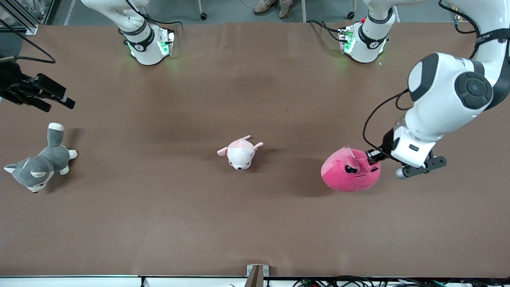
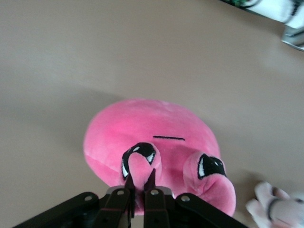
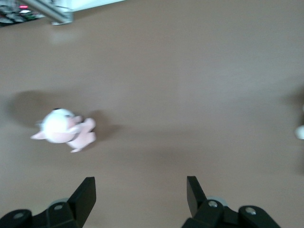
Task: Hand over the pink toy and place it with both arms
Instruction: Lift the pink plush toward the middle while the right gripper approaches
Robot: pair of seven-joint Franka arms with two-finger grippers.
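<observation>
Toys: three, namely the pink toy (image 1: 350, 170) toward the left arm's end, a pale puppy plush (image 1: 240, 152) mid-tabletop, and a grey husky plush (image 1: 38, 163) toward the right arm's end.
Left gripper (image 2: 139, 184): fingers pinch a fold of the pink toy beside its eye.
Right gripper (image 3: 141, 192): moves with fingers wide, over bare tabletop near the husky.
Hidden: right arm mostly cut off.
Surface: brown tabletop (image 1: 167, 223); shoes visible at the room's edge.

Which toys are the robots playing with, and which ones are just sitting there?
In the job:
- pink toy, pinched by the left gripper at the left arm's end
- right gripper, open, moving over the right arm's end

Just lying about:
- pale pink puppy plush, mid-table
- grey husky plush, under the right gripper
</observation>
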